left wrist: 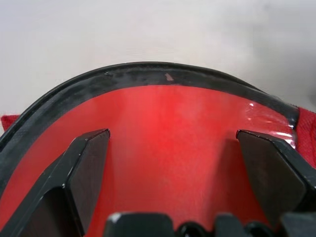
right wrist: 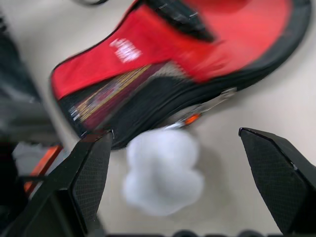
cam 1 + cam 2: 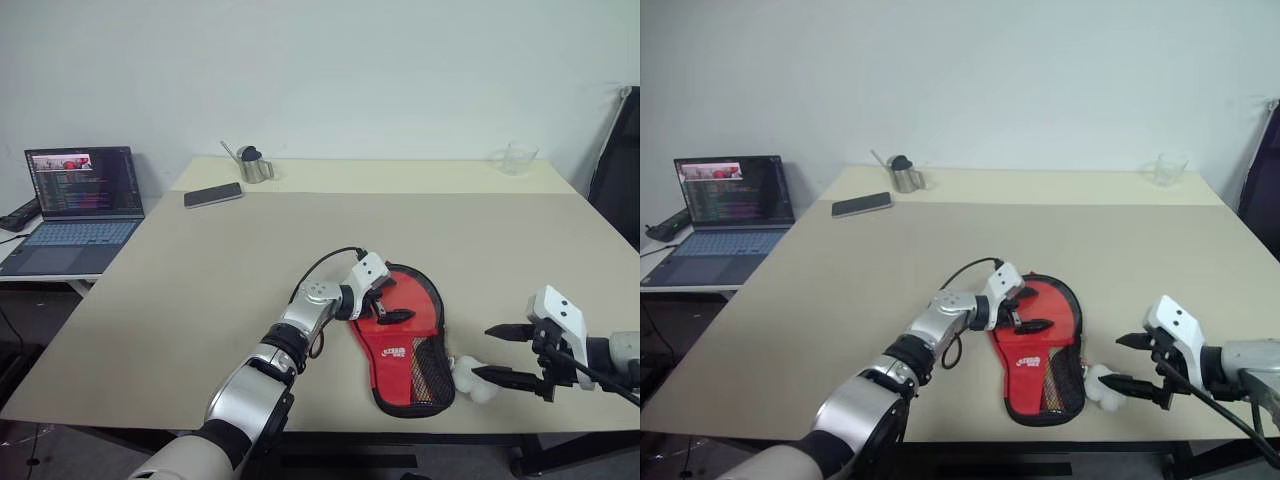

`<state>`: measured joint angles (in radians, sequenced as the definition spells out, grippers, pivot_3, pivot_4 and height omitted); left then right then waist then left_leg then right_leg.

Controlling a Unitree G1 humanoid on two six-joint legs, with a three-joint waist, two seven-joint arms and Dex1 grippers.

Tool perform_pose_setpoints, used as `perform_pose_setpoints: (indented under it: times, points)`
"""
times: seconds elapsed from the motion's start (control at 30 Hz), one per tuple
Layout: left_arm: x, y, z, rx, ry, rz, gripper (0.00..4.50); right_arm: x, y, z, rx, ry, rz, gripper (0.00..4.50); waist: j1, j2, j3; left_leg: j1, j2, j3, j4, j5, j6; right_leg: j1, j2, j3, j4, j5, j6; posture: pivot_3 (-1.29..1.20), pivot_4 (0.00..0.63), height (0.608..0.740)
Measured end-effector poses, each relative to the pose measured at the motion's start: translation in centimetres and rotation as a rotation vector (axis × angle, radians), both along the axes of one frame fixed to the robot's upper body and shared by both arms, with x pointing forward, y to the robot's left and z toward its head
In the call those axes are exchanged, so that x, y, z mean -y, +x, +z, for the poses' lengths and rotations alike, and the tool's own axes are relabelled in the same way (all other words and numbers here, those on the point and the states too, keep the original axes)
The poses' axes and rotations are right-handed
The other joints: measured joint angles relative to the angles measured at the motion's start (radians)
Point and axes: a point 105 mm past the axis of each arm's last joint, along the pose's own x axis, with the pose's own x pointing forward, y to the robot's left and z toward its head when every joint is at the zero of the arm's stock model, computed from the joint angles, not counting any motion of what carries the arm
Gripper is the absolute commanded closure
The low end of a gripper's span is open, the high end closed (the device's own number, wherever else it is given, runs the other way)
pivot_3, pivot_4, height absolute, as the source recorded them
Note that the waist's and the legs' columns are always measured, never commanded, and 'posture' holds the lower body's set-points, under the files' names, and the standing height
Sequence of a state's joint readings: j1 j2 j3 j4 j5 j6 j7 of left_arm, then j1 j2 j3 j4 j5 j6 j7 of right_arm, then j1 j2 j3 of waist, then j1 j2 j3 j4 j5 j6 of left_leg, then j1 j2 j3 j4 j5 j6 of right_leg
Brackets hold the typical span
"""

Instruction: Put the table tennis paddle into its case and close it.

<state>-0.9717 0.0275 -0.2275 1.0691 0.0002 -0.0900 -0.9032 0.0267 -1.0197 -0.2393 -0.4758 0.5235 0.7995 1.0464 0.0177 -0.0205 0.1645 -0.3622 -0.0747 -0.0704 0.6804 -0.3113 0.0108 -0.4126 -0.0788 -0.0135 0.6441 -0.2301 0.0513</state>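
Judging by the layout, passing from stowing toward closing. Hovering the left gripper (image 3: 392, 303), spread wide and holding nothing, low over the round end of the case (image 3: 405, 360), lying flat with its red logo-and-mesh face up near the front edge of the counter (image 3: 200, 300). Looking along that gripper at a glossy red surface (image 1: 168, 128) with a black rim, red fabric peeking out past either side. Not managing to tell whether this is the blade of the table tennis paddle sitting in an open case or only the case's own panel. Finding no wooden handle anywhere, so probably dealing with a paddle already tucked inside, or nearly so. Holding the right gripper (image 3: 482, 352) off the case's right side, close to the counter's front edge, likewise spread wide and empty. Aiming it at the white fluffy charm (image 3: 472, 380), resting on the counter just beside the case's narrow end and just ahead of the fingertips, with what looks like a metal zip pull (image 2: 197, 116) between charm and black edge. Next, most likely needing to press or pinch the round end with the left gripper to steady the pouch, while bringing the right gripper in to close on the charm or the pull and drawing it around the black edge. Calling for a low, careful approach: soft charm, small pull, and fabric liable to slide or bunch if not pinned first. Also worth checking, before zipping, for a blade seated fully within the rim.
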Motion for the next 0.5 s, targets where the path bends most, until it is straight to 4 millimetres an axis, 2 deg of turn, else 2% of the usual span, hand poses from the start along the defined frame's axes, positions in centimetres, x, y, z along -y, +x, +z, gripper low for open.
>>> perform_pose_setpoints:
  times: [0.2,0.43,0.5]
  points:
    - [0.3,-0.1,-0.1,0.001,0.009,-0.012,0.00,-0.6,-0.1,-1.6,-0.036,-0.045,0.038,0.03,0.001,0.000,0.000,0.001,0.000,-0.002,0.000,0.000,-0.001,0.002,0.000,-0.001,0.000,0.000,0.001,0.00,0.150,0.740]
    - [0.2,-0.2,0.0,0.000,0.013,-0.022,0.00,-1.2,0.6,-3.8,-0.067,-0.093,0.028,0.03,0.004,0.000,0.000,0.000,0.000,-0.003,0.001,0.001,-0.002,0.002,-0.001,-0.002,-0.001,0.000,0.001,0.00,0.150,0.740]
    - [0.2,-0.2,0.0,-0.001,0.013,-0.026,0.00,-1.4,0.8,-4.2,-0.075,-0.092,0.025,0.41,0.004,0.000,0.000,0.000,0.000,-0.003,0.001,0.001,-0.003,0.002,-0.001,-0.001,-0.001,0.000,0.001,0.00,0.150,0.740]
